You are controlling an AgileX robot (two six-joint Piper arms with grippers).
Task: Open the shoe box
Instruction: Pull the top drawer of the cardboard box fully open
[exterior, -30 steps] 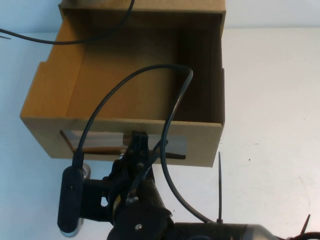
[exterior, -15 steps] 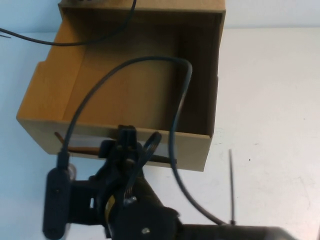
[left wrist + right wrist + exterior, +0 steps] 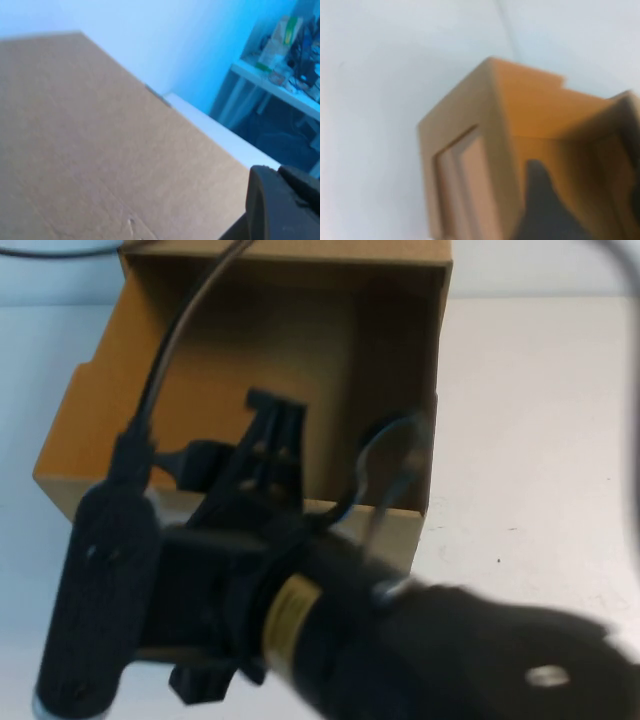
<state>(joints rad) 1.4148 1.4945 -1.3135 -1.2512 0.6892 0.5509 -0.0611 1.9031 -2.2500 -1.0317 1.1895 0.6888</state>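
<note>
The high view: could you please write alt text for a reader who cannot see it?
An open brown cardboard shoe box sits on a white table. The black right arm fills the foreground, its right gripper hanging over the box's near wall; the left gripper is outside this view.

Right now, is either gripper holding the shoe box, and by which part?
Cannot tell. The right gripper hovers over the open shoe box; the left gripper sits beside a cardboard panel, any hold hidden.

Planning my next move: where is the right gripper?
High view: the right gripper hangs above the open shoe box, near its front wall. The left gripper shows only in its wrist view, beside a cardboard panel.
</note>
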